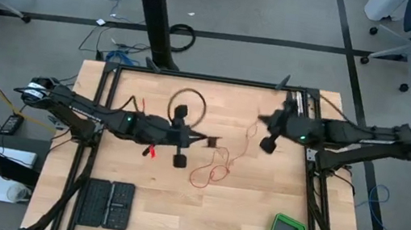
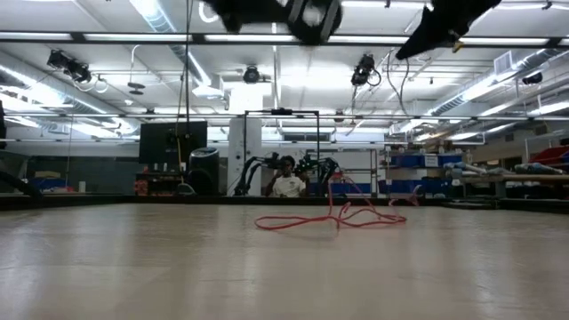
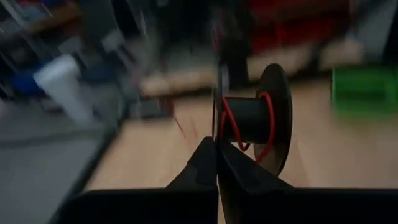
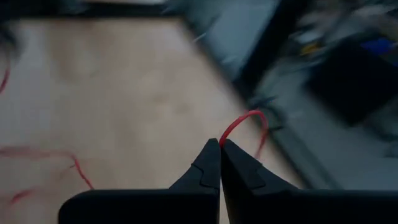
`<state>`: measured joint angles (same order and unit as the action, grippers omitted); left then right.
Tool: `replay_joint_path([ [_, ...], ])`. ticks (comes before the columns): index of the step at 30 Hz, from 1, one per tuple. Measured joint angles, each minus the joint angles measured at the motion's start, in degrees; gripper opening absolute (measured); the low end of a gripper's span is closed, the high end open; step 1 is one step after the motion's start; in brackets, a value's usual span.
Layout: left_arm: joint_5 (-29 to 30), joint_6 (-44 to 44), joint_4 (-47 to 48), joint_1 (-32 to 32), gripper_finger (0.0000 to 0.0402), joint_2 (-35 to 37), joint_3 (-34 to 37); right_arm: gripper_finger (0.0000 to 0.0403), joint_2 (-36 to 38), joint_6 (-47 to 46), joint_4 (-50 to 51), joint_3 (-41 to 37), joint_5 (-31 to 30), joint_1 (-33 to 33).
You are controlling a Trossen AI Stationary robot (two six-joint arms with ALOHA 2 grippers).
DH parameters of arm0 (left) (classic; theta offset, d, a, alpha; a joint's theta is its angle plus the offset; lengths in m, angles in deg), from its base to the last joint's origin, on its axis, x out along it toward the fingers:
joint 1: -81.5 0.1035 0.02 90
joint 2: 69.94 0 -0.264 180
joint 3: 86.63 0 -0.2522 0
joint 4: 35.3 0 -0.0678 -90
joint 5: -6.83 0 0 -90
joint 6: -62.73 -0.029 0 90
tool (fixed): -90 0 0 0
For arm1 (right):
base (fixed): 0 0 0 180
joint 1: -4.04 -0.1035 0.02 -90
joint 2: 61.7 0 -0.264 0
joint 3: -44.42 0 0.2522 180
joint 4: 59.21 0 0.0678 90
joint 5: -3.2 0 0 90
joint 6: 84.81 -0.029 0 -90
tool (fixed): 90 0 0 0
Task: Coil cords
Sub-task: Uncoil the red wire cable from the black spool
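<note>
Left gripper (image 3: 217,155) is clamped on a black plastic spool (image 3: 258,118) with a few red turns on its hub, held above mid-table. Right gripper (image 4: 220,152) pinches the thin red-orange cord (image 1: 214,165) near one end; the rest lies in loose loops on the wooden table (image 1: 198,220) between the arms. Risk: slack loops (already crossing) knot or snag if pulled fast, or the thin cord slips from the pinch.

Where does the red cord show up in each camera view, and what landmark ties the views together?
High view: the red cord lies loose mid-table, right of the left gripper.
Low view: tangled on the table, centre.
Left wrist view: wound on a black spool pinched by that gripper.
Right wrist view: a loop rises from the shut right gripper.
Shared landmark: the wooden table.
</note>
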<state>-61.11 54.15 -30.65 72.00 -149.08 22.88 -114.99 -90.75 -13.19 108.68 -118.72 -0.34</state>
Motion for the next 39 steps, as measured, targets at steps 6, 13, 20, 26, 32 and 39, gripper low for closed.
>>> replay_joint_path([
  [6,7.9,-7.6,-21.8,0.6,0.0000,0.0,0.0,0.0000,-8.6,-0.4,-2.4,0.0,16.0,-1.8],
  [13,33.6,-29.6,-24.8,2.0,0.0000,0.0,0.0,0.0000,-15.2,4.0,-13.6,0.0,40.9,-6.5],
  [20,51.0,-52.4,-11.7,5.2,0.0000,0.0,0.0,0.0000,-14.9,7.0,-18.3,0.0,54.1,-11.3],
  [26,56.2,-58.0,7.5,6.1,0.0000,0.0,0.0,0.0000,-9.6,7.1,-18.5,0.0,54.1,-12.9],
  [32,56.2,-46.2,22.5,6.1,0.0000,0.0,0.0,0.0000,-0.9,7.1,-18.3,0.0,48.1,-13.9],
  [39,50.1,-25.7,26.6,4.6,0.0000,0.0,0.0,0.0000,10.2,4.2,-18.3,0.0,12.4,-14.4],
])
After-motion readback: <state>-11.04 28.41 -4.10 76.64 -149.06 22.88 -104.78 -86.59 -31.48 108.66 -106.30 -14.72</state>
